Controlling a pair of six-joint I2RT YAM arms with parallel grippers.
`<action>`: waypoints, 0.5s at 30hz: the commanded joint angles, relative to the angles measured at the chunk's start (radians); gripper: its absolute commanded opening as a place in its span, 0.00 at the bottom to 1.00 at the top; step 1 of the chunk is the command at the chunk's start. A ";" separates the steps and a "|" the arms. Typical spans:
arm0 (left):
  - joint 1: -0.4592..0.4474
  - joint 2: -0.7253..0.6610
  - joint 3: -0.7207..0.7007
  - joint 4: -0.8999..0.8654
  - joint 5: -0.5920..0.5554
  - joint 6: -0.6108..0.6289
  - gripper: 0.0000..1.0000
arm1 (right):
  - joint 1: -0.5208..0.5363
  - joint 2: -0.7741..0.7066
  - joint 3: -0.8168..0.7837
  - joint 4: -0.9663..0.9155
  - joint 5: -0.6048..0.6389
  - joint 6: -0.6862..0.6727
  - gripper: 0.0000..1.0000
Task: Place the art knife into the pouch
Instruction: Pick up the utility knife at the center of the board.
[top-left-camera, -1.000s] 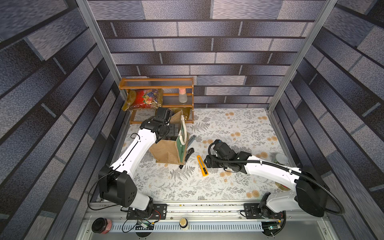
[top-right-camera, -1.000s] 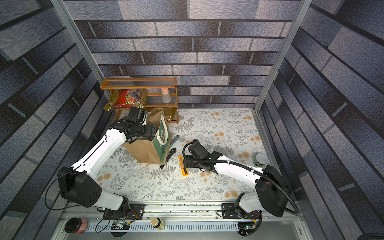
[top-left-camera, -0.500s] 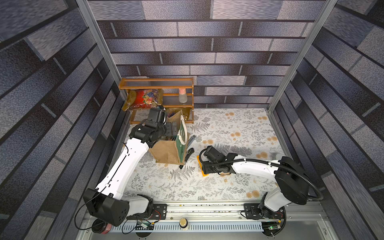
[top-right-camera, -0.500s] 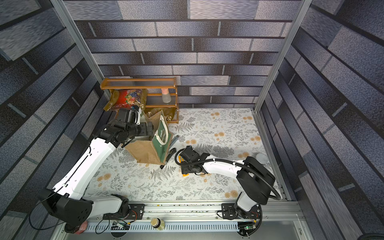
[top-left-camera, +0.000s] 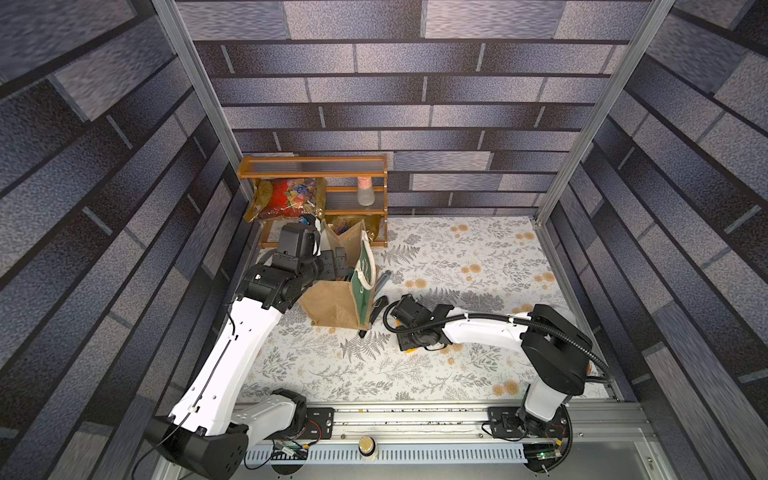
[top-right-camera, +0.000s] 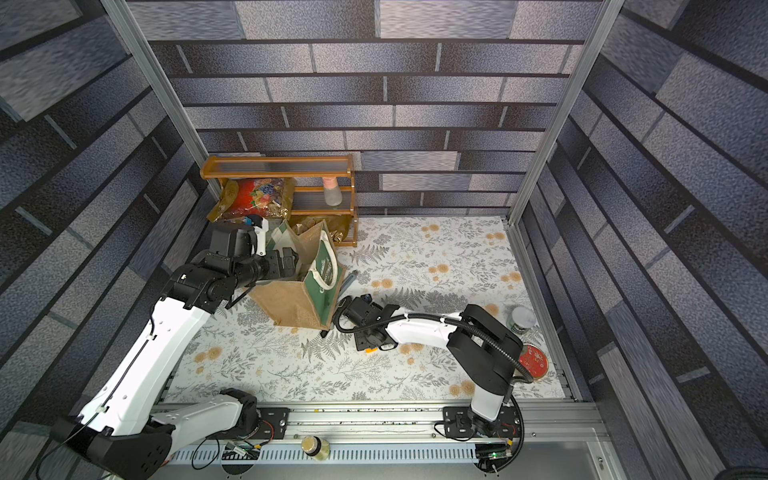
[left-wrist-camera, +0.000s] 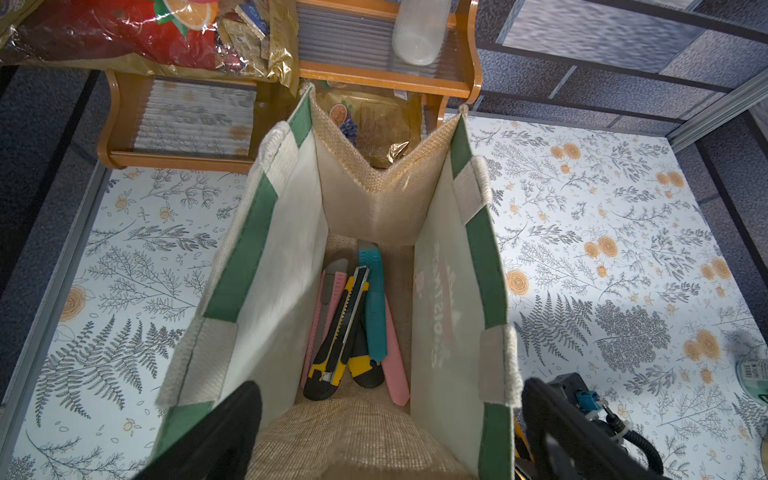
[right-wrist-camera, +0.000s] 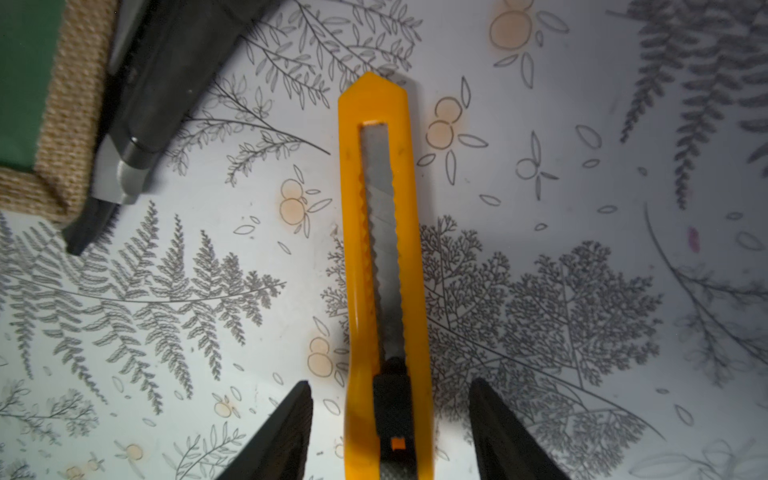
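Note:
The pouch (top-left-camera: 340, 299) (top-right-camera: 297, 303), a tan burlap tote with a green front panel, stands open at the left of the table. Seen from the left wrist, the pouch (left-wrist-camera: 453, 266) holds several utility knives on its floor. My left gripper (left-wrist-camera: 386, 436) (top-left-camera: 336, 264) (top-right-camera: 286, 262) is open at the mouth, its fingers (left-wrist-camera: 232, 419) straddling the near end wall. A yellow art knife (right-wrist-camera: 382, 249) lies flat on the table. My right gripper (right-wrist-camera: 390, 428) (top-left-camera: 409, 343) (top-right-camera: 365, 340) is open around its slider end, with a gap on each side. In both top views little more than the knife's near end shows.
A black knife (right-wrist-camera: 158, 83) (top-left-camera: 376, 309) lies against the pouch's base, a grey one (top-left-camera: 384, 278) beyond it. A wooden shelf (top-left-camera: 316, 166) with foil snack bags (top-left-camera: 286, 199) and a bottle (top-left-camera: 365, 193) stands behind. A can (top-right-camera: 521, 318) and a red tin (top-right-camera: 534, 361) sit at right.
My right gripper moved left over the yellow knife and its jaws have narrowed around it. The left arm's elbow dropped toward the front while its gripper stayed at the pouch's mouth.

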 joint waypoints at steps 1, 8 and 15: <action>0.009 -0.027 -0.032 -0.024 0.024 -0.017 1.00 | 0.015 0.021 0.046 -0.054 0.037 0.006 0.62; 0.018 -0.053 -0.074 -0.010 0.039 -0.032 1.00 | 0.028 0.032 0.060 -0.092 0.045 0.017 0.59; 0.025 -0.065 -0.093 -0.002 0.051 -0.035 1.00 | 0.038 0.040 0.039 -0.113 0.041 0.039 0.54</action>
